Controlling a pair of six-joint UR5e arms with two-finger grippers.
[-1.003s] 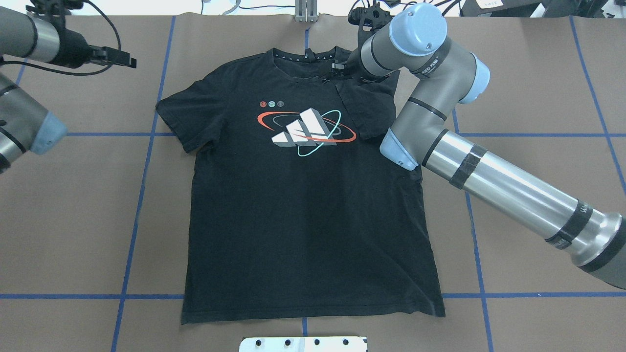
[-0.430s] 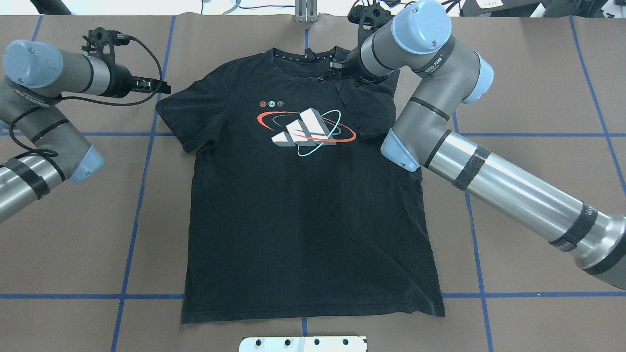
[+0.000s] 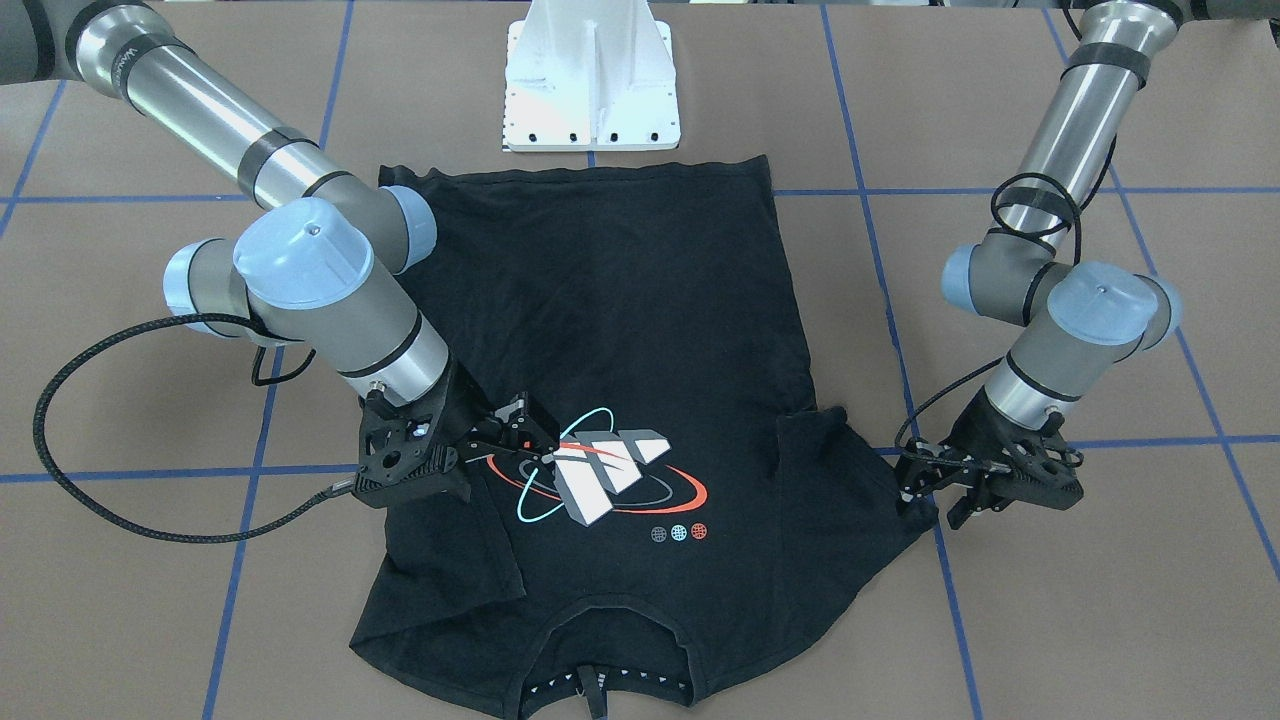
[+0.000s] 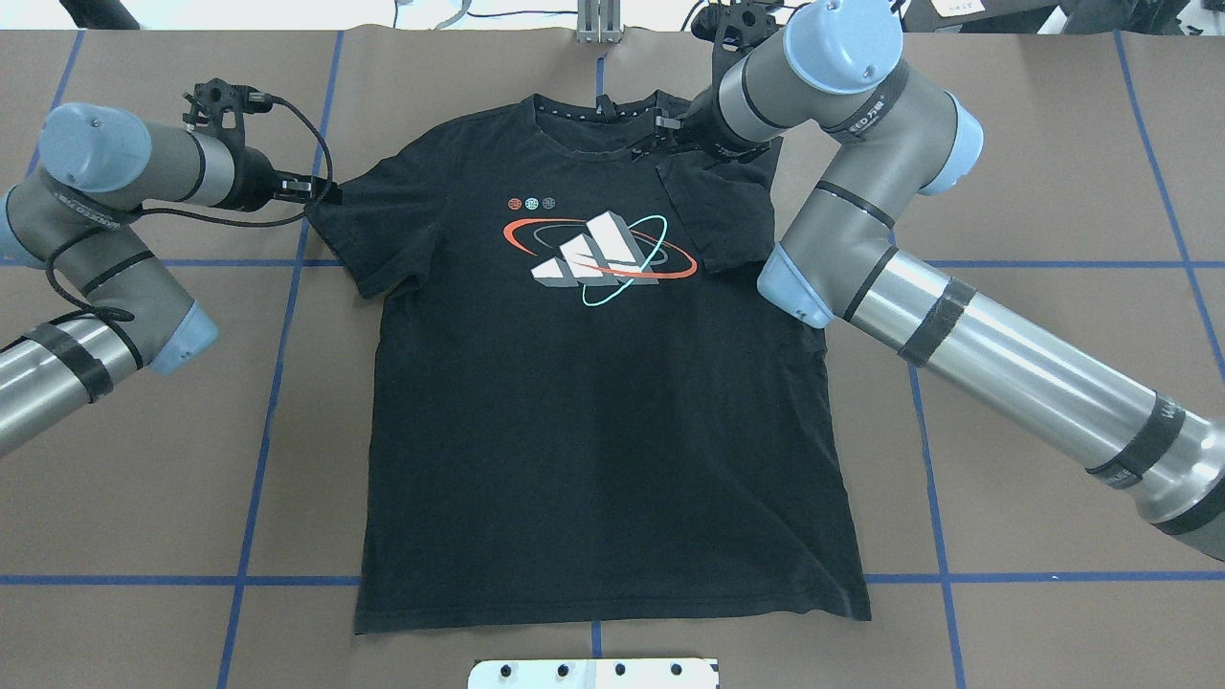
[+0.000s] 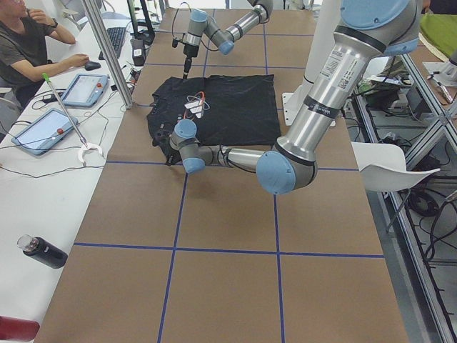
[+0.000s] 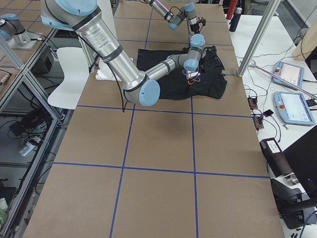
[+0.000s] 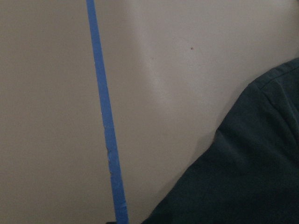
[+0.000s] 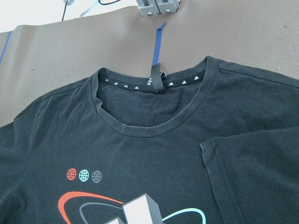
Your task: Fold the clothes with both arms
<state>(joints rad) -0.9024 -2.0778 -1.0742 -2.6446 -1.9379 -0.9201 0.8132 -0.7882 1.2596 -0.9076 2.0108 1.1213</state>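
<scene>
The black T-shirt (image 4: 593,431) lies flat and front up on the brown table, its red, teal and grey-white graphic (image 4: 598,251) showing. One sleeve (image 4: 723,215) is folded in over the chest. My right gripper (image 4: 662,134) hovers over that folded sleeve near the collar (image 8: 154,123); in the front-facing view the right gripper (image 3: 522,435) stands open and holds nothing. The other sleeve (image 4: 364,225) lies spread out flat. My left gripper (image 4: 321,191) is at its outer edge, low over the table and open. The sleeve's hem (image 7: 252,177) fills a corner of the left wrist view.
Blue tape lines (image 4: 278,335) cross the table. The white pedestal base (image 3: 592,90) stands just beyond the shirt's hem. A metal bracket (image 4: 598,24) sits at the far edge by the collar. A seated person (image 5: 28,50) with tablets (image 5: 84,89) is at a side bench.
My left arm has come down and slightly inward until its gripper reaches the spread sleeve's edge. The right arm has risen slightly over the folded sleeve. The shirt has not moved.
</scene>
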